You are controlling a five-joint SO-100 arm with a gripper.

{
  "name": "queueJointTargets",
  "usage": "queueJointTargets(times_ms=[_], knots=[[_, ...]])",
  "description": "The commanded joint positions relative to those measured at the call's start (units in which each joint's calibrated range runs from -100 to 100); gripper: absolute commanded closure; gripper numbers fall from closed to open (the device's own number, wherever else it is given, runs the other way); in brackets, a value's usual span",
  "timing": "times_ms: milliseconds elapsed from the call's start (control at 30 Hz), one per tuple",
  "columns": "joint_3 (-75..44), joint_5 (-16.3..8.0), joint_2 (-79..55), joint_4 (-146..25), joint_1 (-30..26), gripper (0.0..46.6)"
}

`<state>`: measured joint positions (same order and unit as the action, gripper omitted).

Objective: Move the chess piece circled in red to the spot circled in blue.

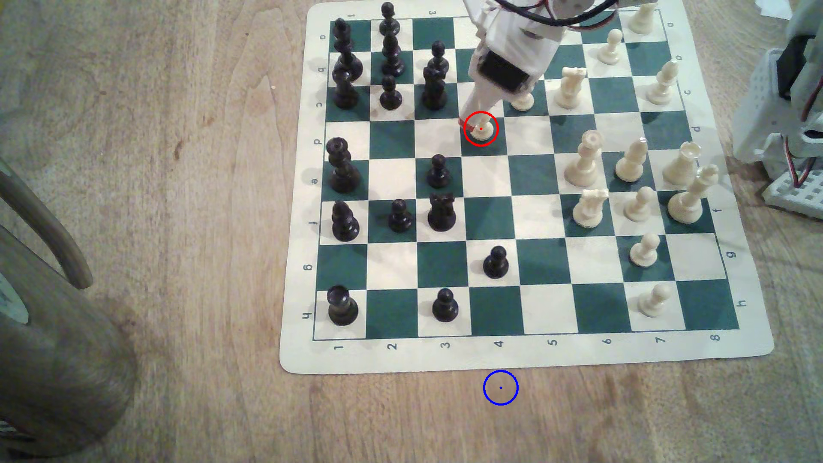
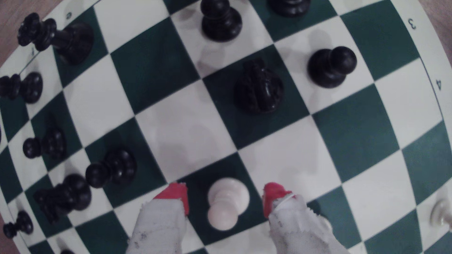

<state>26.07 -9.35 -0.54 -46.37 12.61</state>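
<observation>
Hovering low over the chessboard (image 1: 739, 271), my hand (image 2: 225, 199) stands spread, its two red-tipped fingers (image 2: 177, 195) on either side of the cream pawn (image 2: 226, 204) with clear gaps showing in the wrist view (neither tip touches it, as far as I can see). The pawn stands upright on a dark green square, ringed in red in the exterior view (image 1: 481, 129), on the row marked "d" and in the column that reads "4" along the near border. The white arm reaches down to it from the top of that view, a black block on its casing and dark cables looping above.

I can read the border markings plainly: numerals 1 to 8 along the near edge, and letters up each side, "h", "g", "f" on the exterior view's right, "d", "e", "h" on its left. In the wrist view a "3" and a "4" show on the board's rim.

The blue ring (image 1: 500, 387) with its centre dot lies on bare wood of the bench (image 1: 178, 222), just off the board's near edge, roughly below column 4 and well apart from the pawn. A black pawn (image 1: 495, 262) stands on column 4 between the two. Black pieces crowd the exterior view's left columns, cream pieces the right. A black knight (image 2: 259, 86) sits near the hand in the wrist view.
</observation>
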Motion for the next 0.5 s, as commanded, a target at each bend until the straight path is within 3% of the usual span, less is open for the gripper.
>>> queueJointTargets(times_ms=[0, 467], knots=[[-1.78, -0.15, 0.88, 0.35, -0.29, 31.1], [-1.32, -0.93, -0.22, 0.43, -2.25, 31.7]])
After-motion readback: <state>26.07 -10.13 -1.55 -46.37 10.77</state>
